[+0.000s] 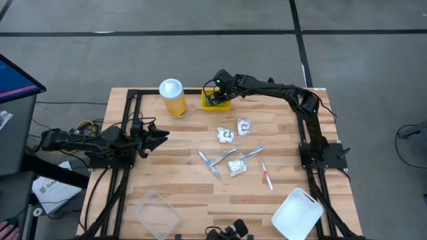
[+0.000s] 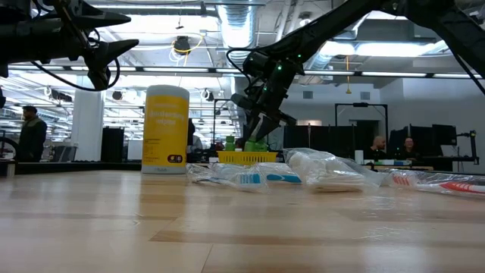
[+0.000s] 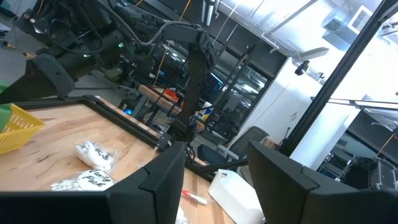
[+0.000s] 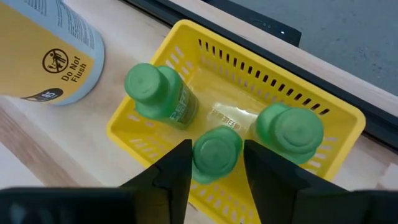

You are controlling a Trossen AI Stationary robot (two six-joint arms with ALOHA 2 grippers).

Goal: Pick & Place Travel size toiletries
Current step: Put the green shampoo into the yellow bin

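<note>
**Inspector:** Begin with the largest items.

**Assistant:** A wooden table (image 1: 187, 193) on a grey floor. The low view looks into a workshop hall with ceiling lights; people sit at desks far back. The right arm reaches across to the far edge; the left arm waits over the table's left side, its gripper (image 1: 159, 135) with fingers partly open, holding nothing.

**Inspector:** Containers?

**Assistant:** A white tray (image 1: 298, 215) at the near right corner, a clear tub (image 1: 157, 213) near the front edge, a yellow jar (image 1: 173, 98) with a white lid standing upright, and just beside it a yellow basket (image 4: 186, 43).

**Inspector:** The toiletries?

**Assistant:** Three green bottles (image 4: 160, 93) stand upright in the basket, caps upward. The right gripper (image 4: 217, 163) sits over the middle one, fingers narrowly either side of its cap; whether they touch it I cannot tell. At mid-table lie white packets (image 1: 226, 135), flat, and blue-white brushes (image 1: 212, 162) with long axes crossing diagonally. A red-white brush (image 1: 267, 177) lies apart, running near to far.
</note>
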